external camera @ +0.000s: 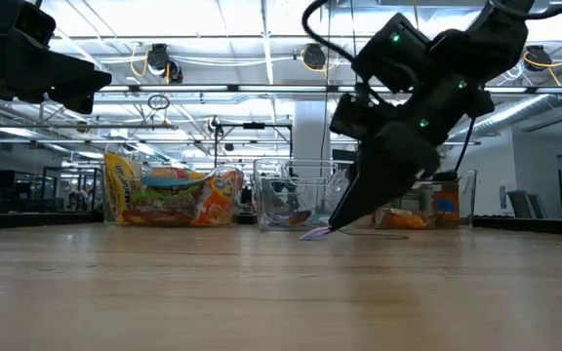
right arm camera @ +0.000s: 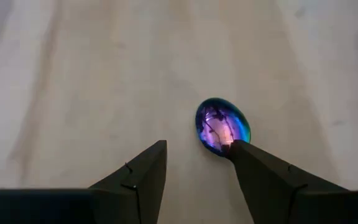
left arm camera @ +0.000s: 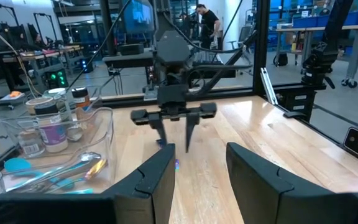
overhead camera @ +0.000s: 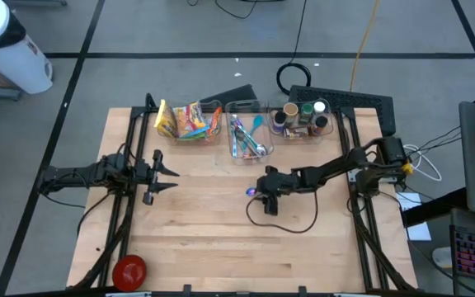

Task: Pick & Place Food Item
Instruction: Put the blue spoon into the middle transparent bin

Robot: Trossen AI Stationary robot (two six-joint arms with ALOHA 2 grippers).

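My right gripper (right arm camera: 197,144) is low over the table's middle (overhead camera: 260,196), slanting down, its fingers open with bare wood between them. A small shiny purple-blue oval (right arm camera: 222,126), like a spoon's bowl, lies on the wood just past one fingertip; in the low view the oval (external camera: 315,234) rests on the table at the gripper's tip. Colourful snack packets (overhead camera: 186,120) lie in a clear bin at the far edge. My left gripper (overhead camera: 171,175) waits open and level at the left, holding nothing. My right gripper has one fingertip (right arm camera: 241,152) over the near end of the shiny oval (right arm camera: 219,142), coming slanting down from the table's right side. The fingertip hides that end, and I cannot tell whether it touches. The oval lies flat on the wood, outside the gap between the fingers.
Along the far edge stand three clear bins: snack packets, utensils (overhead camera: 247,136), jars and cans (overhead camera: 303,118). A black cable (overhead camera: 291,221) loops on the wood near the right gripper. A red round thing (overhead camera: 129,270) sits at the near left corner. A keyboard (overhead camera: 345,101) lies beyond the table.
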